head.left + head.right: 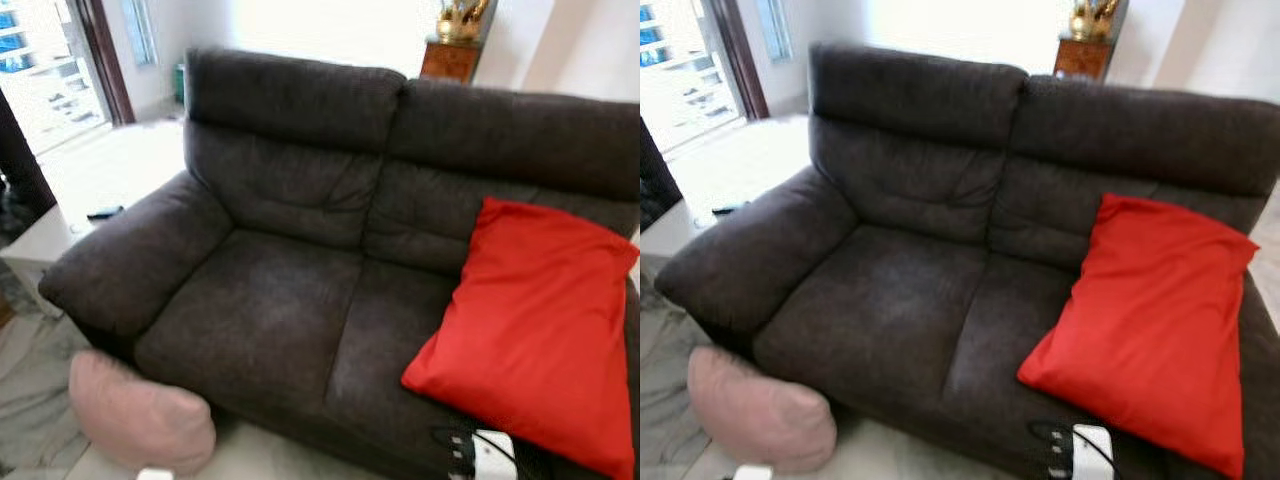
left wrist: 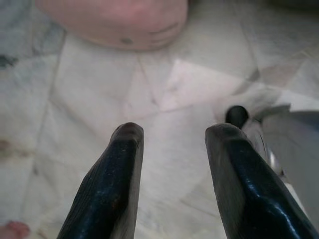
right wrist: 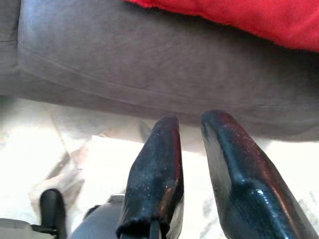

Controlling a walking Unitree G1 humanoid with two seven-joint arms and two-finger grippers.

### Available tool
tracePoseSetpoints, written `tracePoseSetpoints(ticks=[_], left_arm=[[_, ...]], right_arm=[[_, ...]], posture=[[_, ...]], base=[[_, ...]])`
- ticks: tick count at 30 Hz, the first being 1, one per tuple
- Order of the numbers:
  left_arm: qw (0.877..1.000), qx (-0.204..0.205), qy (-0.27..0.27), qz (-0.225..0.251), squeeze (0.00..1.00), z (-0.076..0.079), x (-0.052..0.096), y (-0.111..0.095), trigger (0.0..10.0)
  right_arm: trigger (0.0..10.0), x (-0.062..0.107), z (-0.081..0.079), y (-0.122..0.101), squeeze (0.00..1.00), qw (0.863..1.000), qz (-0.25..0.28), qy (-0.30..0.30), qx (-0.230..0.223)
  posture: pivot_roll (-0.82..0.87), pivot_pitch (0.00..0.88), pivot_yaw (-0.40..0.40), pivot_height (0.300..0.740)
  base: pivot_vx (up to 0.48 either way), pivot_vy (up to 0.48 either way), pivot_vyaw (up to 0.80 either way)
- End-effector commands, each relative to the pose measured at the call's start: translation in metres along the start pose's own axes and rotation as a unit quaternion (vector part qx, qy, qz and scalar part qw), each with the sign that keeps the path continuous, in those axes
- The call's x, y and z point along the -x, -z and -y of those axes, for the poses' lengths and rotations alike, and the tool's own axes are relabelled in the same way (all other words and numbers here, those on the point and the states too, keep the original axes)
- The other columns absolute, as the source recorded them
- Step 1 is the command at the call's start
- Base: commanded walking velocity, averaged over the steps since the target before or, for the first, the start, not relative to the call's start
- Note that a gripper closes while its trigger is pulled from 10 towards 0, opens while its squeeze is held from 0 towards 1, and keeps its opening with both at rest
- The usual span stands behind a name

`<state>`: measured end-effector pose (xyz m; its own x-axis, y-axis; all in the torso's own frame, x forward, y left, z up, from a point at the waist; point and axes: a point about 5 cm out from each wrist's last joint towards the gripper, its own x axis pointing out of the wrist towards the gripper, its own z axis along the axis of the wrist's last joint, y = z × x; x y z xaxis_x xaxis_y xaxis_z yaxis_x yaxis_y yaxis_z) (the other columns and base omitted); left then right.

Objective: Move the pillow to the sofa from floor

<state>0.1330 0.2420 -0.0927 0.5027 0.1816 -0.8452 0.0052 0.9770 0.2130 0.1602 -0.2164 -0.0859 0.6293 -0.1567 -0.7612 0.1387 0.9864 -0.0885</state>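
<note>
The pink pillow [image 1: 140, 418] lies on the pale marble floor [image 1: 30, 400], at the near left, pressed against the front corner of the dark grey sofa [image 1: 290, 300] just below its left armrest [image 1: 130, 255]. The left gripper [image 2: 172, 137] hangs over the floor a little short of that pillow, its 2 black fingers [image 2: 119, 169] spread well apart with nothing between them. The right gripper [image 3: 189, 124] points at the sofa's front edge on the right side, its fingers close together with only a narrow gap, holding nothing. On the sofa's right seat a red pillow [image 1: 540, 320] leans against the backrest. Part of the robot's right arm [image 1: 480, 452] shows at the near edge, in front of that pillow. Left of the sofa stands a low white table [image 1: 60, 230] with a small dark object [image 1: 104, 212] on it, and far behind the sofa is a wooden cabinet [image 1: 450, 58] topped by a gold ornament [image 1: 462, 18].
</note>
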Motion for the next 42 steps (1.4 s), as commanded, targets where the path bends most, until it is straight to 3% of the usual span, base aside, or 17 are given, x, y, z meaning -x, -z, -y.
tracePoseSetpoints(ticks=[1,16,21,24,42], left_arm=[[1.0,-0.001,0.01,0.001,0.0,0.008,-0.001,-0.004,10.0],[1.0,-0.005,0.013,-0.004,0.0,0.007,-0.001,-0.003,10.0],[1.0,-0.009,0.016,-0.001,0.0,0.008,-0.002,-0.007,10.0],[1.0,-0.01,0.016,0.002,0.0,0.008,-0.002,-0.009,10.0],[1.0,-0.016,0.01,0.004,0.0,-0.001,-0.002,-0.01,10.0]], right_arm=[[10.0,0.0,-0.003,0.0,0.0,1.0,-0.007,0.002,0.002],[10.0,0.001,0.006,0.007,0.0,1.0,-0.025,0.004,0.007],[10.0,0.009,0.008,0.037,0.0,0.992,-0.116,0.004,0.041],[10.0,0.011,0.007,0.042,0.0,0.99,-0.128,-0.001,0.052],[10.0,0.008,0.0,0.036,0.0,0.993,-0.112,-0.009,0.031]], posture=[[0.0,0.0,-0.018,0.74],[0.0,0.0,-0.021,0.74],[-0.02,0.0,-0.007,0.74],[-0.02,0.0,-0.005,0.74],[-0.01,0.0,0.03,0.74]], base=[[0.0,0.337,0.0],[0.0,0.336,0.0],[0.0,0.336,0.0],[0.0,0.336,0.0],[0.0,0.335,0.0]])
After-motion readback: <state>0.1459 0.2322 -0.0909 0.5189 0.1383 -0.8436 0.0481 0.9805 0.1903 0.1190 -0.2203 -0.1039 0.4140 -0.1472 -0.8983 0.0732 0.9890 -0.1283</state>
